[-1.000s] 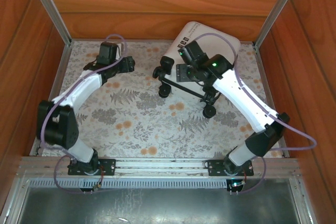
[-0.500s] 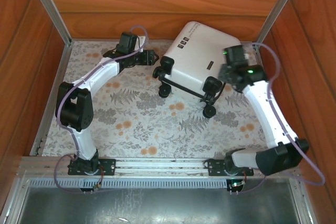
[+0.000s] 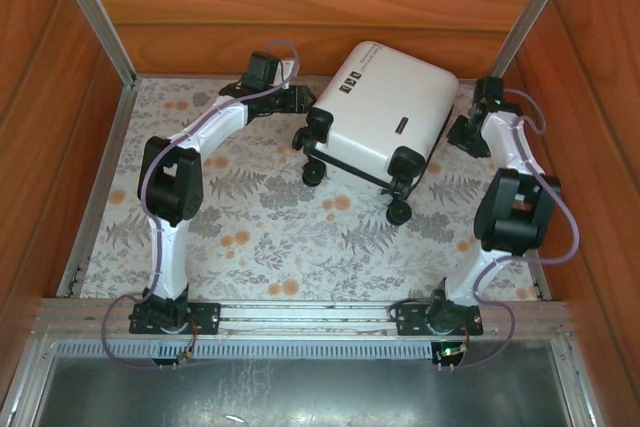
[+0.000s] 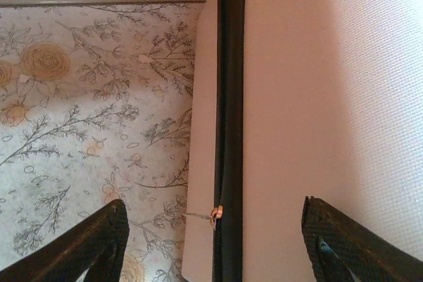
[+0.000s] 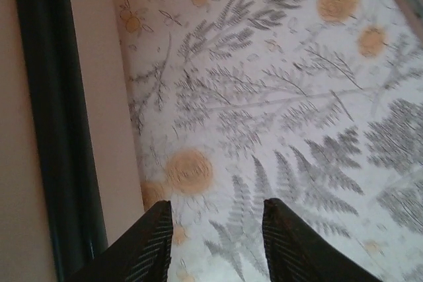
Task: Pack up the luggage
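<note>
- At six o'clock, nearest us, the floral tablecloth [image 3: 250,237] lies flat and matte.
- Up toward one o'clock come the round black wheels [image 3: 399,212], facing the near side.
- Behind them is the luggage [image 3: 385,117], lying flat at one o'clock on the table. It's a white hard shell with rounded corners and a fine grainy texture, and it looks closed.
- Handling call: stiff and unyielding, probably slick under narrow pads, and bulky rather than fragile. The best hold looks like the edge along the black zip seam [image 4: 230,130].
- At its nine o'clock side, the left gripper [image 4: 213,206] has its jaws spread wide across that seam, clasping nothing.
- At three o'clock, the right gripper [image 5: 217,204] has its jaws parted over cloth just beside the shell, with nothing between them.
- At twelve o'clock, farthest back, stands the wooden wall [image 3: 300,37].
</note>
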Robot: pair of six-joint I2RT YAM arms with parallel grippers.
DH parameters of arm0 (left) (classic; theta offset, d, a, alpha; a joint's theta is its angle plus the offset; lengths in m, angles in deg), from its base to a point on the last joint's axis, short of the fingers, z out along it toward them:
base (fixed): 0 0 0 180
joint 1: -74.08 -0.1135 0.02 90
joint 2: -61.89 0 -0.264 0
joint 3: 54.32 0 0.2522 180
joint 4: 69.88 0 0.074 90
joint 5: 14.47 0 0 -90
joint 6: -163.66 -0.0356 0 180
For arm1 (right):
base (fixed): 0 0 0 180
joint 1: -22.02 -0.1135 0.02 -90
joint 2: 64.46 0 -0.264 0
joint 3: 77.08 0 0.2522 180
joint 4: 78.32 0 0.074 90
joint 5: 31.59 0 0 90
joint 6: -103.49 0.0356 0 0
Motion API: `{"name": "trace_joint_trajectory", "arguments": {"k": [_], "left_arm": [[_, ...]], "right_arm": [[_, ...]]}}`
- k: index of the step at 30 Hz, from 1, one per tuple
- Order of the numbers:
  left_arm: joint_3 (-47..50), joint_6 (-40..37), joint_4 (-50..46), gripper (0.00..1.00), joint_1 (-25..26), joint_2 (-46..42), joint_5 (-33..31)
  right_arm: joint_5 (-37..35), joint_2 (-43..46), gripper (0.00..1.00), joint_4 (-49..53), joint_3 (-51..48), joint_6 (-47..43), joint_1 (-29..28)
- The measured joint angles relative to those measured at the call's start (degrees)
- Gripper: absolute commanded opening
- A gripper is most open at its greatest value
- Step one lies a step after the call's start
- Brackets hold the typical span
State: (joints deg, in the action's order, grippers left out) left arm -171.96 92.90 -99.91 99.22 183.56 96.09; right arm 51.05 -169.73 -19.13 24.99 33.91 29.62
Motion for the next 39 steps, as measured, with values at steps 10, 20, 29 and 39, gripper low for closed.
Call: {"name": "trace_joint_trajectory", "arguments": {"k": [10,20,29,39], "left_arm": [[8.2,0.1,-0.8,0.7,3.6,-5.0,-4.5],[30.3,1.2,-2.0,0.69,11.6,-23.7,-16.9],[38.7,1.4,-4.5,0.81,18.3,-32.9,-17.2],[52.9,-1.5,2.1,1.0,19.5,-50.2,-22.2]], "right_arm": [[4.5,-8.1,0.46,0.6,12.1,-7.0,-0.2],[9.0,-11.0,0.48,-5.0,13.9,-12.3,-3.6],[5.7,-11.8,0.67,-3.8,18.4,-11.1,-7.7],[0.9,17.9,0.78,8.1,8.4,-9.0,-16.4]]}}
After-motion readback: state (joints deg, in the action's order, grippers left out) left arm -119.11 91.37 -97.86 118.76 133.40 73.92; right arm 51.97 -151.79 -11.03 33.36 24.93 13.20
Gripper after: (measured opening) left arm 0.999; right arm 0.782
